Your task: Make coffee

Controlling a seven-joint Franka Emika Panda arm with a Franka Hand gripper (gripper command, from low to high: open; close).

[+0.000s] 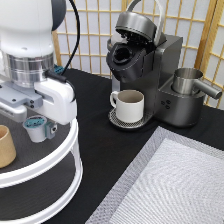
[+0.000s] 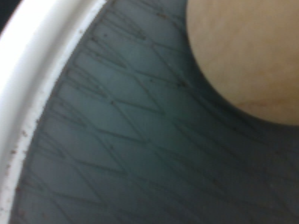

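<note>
**End effector down at the coffee on the top tier**

Low over the upper tier of the white two-tier turntable (image 1: 71,145), at 9 o'clock in the exterior view: end effector (image 1: 39,125), right at the coffee (image 1: 35,132). Cannot tell whether open or closed, nor whether gripping anything; white housing in the way.

On that same upper tier, upright, blue foil top up: the coffee, directly under the end effector's white housing. At 8 o'clock from it, near but apart, cut by the frame edge: tan wooden cup (image 1: 6,146).

Toward 3 o'clock from the turntable, well apart, on the black tabletop (image 1: 92,112): dark coffee machine (image 1: 150,65) with lid swung up and brew chamber exposed. Beneath the spout, on the round drip grate: white mug (image 1: 131,106), handle pointing to 9 o'clock. At 3 o'clock on the machine's lower body: steel pitcher (image 1: 187,82), handle out toward 3 o'clock.

At 5 o'clock in the exterior view, flat on the tabletop: grey woven mat (image 1: 170,185). Behind everything, at 12 o'clock: wooden lattice screen (image 1: 95,30).

From the wrist view, very close: curved white turntable rim (image 2: 26,100), dark tier surface (image 2: 131,150) with a diamond pattern, and a rounded tan side of the wooden cup (image 2: 266,60) resting on that surface. No coffee visible there.
</note>
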